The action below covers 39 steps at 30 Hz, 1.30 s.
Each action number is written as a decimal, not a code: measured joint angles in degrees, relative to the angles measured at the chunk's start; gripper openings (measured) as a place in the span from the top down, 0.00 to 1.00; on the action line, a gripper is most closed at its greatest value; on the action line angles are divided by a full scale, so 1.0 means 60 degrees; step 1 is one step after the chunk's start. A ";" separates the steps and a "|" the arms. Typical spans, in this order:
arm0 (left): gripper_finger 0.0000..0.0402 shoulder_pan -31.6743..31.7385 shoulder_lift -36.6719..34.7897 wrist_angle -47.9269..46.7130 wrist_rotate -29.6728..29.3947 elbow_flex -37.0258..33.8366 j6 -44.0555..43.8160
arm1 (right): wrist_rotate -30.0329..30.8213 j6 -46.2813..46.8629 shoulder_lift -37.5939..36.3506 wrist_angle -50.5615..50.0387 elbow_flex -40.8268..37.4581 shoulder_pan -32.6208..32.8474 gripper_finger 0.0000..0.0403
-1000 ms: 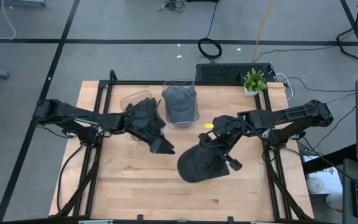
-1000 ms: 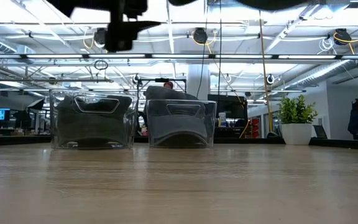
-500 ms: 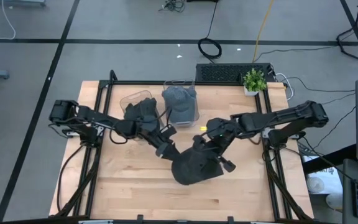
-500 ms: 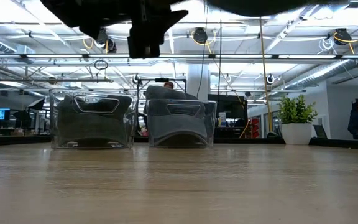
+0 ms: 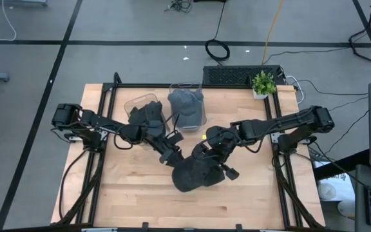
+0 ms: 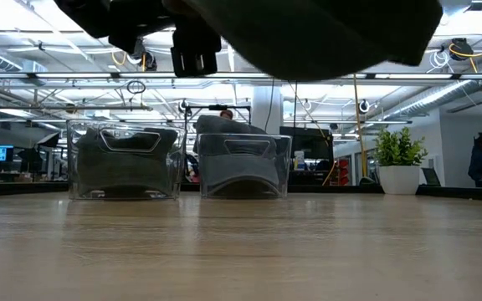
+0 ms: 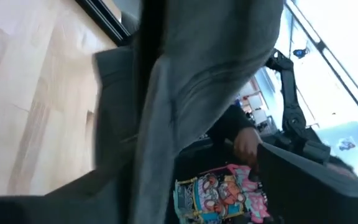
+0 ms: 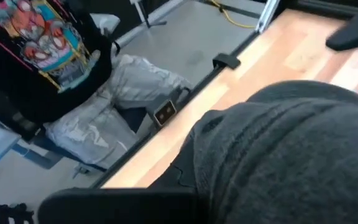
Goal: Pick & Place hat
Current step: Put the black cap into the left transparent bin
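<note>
Dark hat [image 5: 195,173] held up by right hand [image 5: 212,153], left hand [image 5: 175,153] alongside.

The hat [image 5: 197,173] was dark grey cloth, matt and soft, with a fine woven ribbing plain in the right wrist view [image 8: 291,155]. The table [image 5: 140,200] was pale wood, smooth, its grain showing with a dull satin look. At twelve o'clock from the hat stood two bins [image 6: 124,159] of clear glossy plastic, holding more matt dark cloth. The arms [image 5: 282,122] were matt black. The frame rails [image 5: 102,129] looked like black metal
</note>
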 joint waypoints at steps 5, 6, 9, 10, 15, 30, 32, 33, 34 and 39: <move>0.45 -0.0004 0.0000 -0.0308 0.0060 -0.0004 0.0411 | -0.0055 0.0172 -0.0015 0.0372 0.0007 0.0004 1.00; 0.52 -0.0002 -0.0004 -0.0310 -0.0003 -0.0004 0.0479 | -0.0051 0.0180 -0.0011 0.0382 0.0007 0.0004 1.00; 0.78 0.0078 0.0000 -0.0499 -0.0338 -0.0004 0.0658 | -0.0048 0.0186 -0.0015 0.0378 0.0007 0.0004 1.00; 0.87 0.0096 0.0000 -0.0482 -0.0411 -0.0004 0.0742 | -0.0039 0.0186 -0.0015 0.0336 0.0007 0.0004 1.00; 0.96 0.0151 -0.0018 -0.0495 -0.0514 -0.0004 0.0988 | 0.0502 0.0231 -0.0011 0.0284 -0.0007 0.0007 0.98; 0.98 0.0164 -0.0007 -0.1023 -0.0605 -0.0007 0.1161 | 0.2445 0.0970 -0.0352 -0.1064 0.0000 -0.0096 0.25; 0.98 0.0160 -0.0007 -0.1024 -0.0575 -0.0007 0.1161 | 0.2537 0.0993 -0.0706 -0.1467 0.0000 -0.0185 0.17; 0.98 0.0164 -0.0007 -0.1122 -0.0541 -0.0007 0.1179 | 0.2556 0.0990 -0.0904 -0.1752 -0.0004 -0.0261 0.14; 0.98 0.0196 -0.0007 -0.1297 -0.0540 -0.0007 0.1209 | 0.2522 0.0997 -0.1111 -0.1866 -0.0003 -0.0361 0.12; 0.98 0.0449 -0.0208 -0.1686 -0.1016 -0.0011 0.1175 | 0.3202 0.1335 -0.2304 -0.2232 0.0000 -0.0718 0.08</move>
